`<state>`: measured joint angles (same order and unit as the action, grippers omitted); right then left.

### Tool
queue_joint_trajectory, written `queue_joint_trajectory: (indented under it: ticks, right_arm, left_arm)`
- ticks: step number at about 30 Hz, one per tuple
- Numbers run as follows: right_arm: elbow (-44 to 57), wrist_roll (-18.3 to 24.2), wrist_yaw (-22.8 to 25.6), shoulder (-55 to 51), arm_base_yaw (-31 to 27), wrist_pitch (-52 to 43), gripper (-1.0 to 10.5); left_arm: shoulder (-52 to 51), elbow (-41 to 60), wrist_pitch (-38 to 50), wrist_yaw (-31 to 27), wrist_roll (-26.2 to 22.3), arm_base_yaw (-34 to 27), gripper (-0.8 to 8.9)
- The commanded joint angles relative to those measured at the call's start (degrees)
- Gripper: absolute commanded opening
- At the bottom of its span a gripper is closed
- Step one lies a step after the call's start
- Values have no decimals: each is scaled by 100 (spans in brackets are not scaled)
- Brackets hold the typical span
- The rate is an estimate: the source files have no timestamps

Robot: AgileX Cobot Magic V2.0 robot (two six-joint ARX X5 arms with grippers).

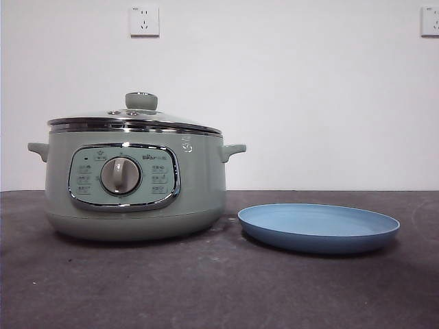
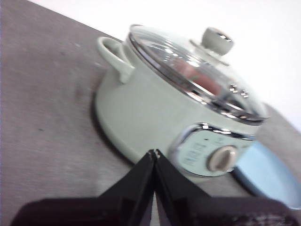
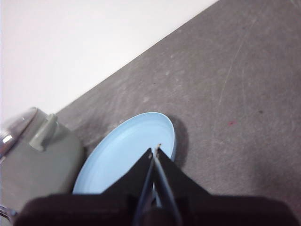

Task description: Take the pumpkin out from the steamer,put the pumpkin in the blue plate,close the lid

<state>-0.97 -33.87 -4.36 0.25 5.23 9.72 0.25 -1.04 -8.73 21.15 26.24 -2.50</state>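
The sage-green steamer [image 1: 134, 185] stands at the left of the dark table with its glass lid [image 1: 135, 118] on and the green knob [image 1: 141, 101] on top. The blue plate [image 1: 318, 227] lies empty to its right. Through the lid in the left wrist view [image 2: 197, 70] an orange-red shape shows, the pumpkin [image 2: 200, 77] inside the pot. My left gripper [image 2: 154, 152] is shut and empty, apart from the steamer [image 2: 155, 113]. My right gripper [image 3: 155, 149] is shut and empty, short of the blue plate [image 3: 127, 150]. Neither arm shows in the front view.
A white wall with two power sockets [image 1: 144, 20] stands behind the table [image 1: 206, 288]. The steamer's side handles [image 1: 232, 151] stick out left and right. The dark table surface [image 3: 235, 94] stretches beyond the plate.
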Motion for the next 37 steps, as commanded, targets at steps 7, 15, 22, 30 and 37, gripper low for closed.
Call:
queue_joint_trajectory:
  ticks: [7,15,22,30,37]
  right_arm:
    - [-490,-133,-168,72,-2,382,-11]
    - [-1801,638,22,935,-2,927,-11]
    - [-2946,1300,-131,1971,-2,962,-10]
    - [-4100,2118,-1447,3316,0,1342,3]
    - [-4636,2153,-2275,4229,9,1403,406]
  left_arm:
    - [111,-686,-271,107,317,-15,-8]
    - [1480,-2341,-564,175,-649,-15,-8]
    - [2778,-3779,-988,212,-1182,-9,-8]
    - [3781,-4780,-1504,949,-1591,-7,-4]
    - [4253,-5005,-1626,1510,-1593,-2,159]
